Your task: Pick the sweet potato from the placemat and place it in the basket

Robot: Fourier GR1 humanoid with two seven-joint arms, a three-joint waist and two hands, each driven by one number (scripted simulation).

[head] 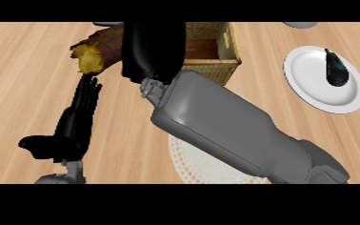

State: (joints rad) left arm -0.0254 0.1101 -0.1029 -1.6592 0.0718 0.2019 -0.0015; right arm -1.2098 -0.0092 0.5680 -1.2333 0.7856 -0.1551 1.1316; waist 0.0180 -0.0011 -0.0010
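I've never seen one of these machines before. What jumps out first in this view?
The big grey right forearm sweeps up from the lower right, and its black right hand is curled round a sweet potato, holding it just left of a wicker basket at the top. At the lower left the left hand rests open, fingers pointing up. A white plate with a dark eggplant sits at the right edge.
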